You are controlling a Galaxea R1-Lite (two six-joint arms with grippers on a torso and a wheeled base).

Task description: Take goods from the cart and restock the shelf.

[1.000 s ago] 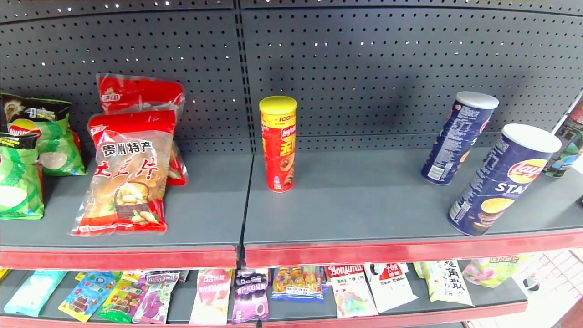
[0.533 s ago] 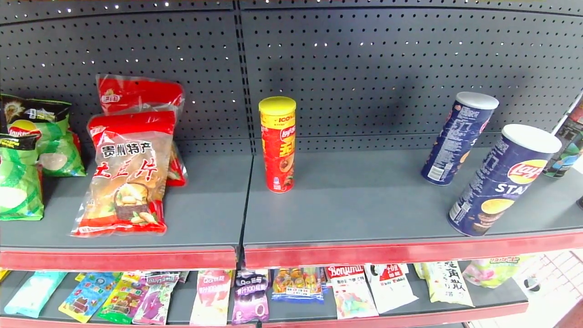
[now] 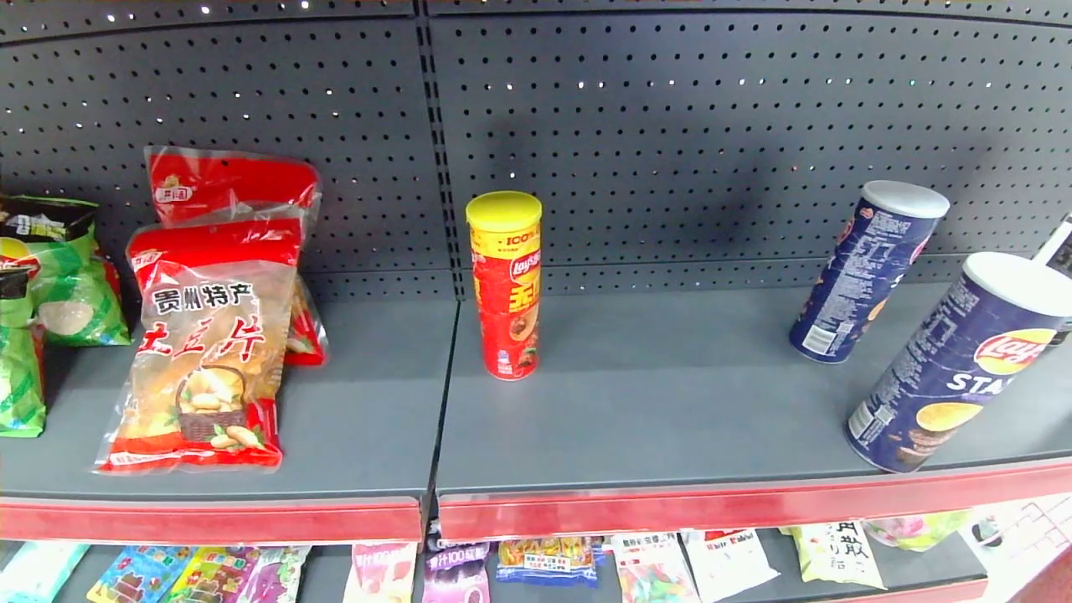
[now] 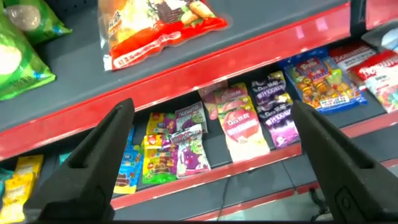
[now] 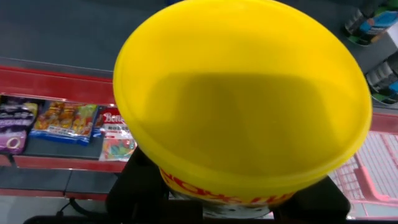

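Shop shelf (image 3: 653,410) before you, dark grey with a red front lip (image 3: 712,507). Your right gripper (image 5: 227,202) is clenched around a chip can (image 5: 242,112) with a yellow lid. That can is held out near the shelf's front edge and not yet set down. Your left gripper (image 4: 211,106) is released, its fingers (image 4: 93,162) spread wide and holding nothing, with candy packets (image 4: 239,121) on the lower shelf beyond it.

In the head view, a similar red can (image 3: 505,285) stands upright at centre frame. A back blue can (image 3: 863,272) stands at right, and a front blue can (image 3: 955,368) sits close to the lip at the right edge. Red bags (image 3: 201,360) lean at left. Open space lies between the red can and the blue ones.

Likely risks:
- You could catch the held can's base on the lip as you bring it in.
- You could knock the red can over by coming in too close.
- If you let go before the base sits flat, the can could topple and roll off.
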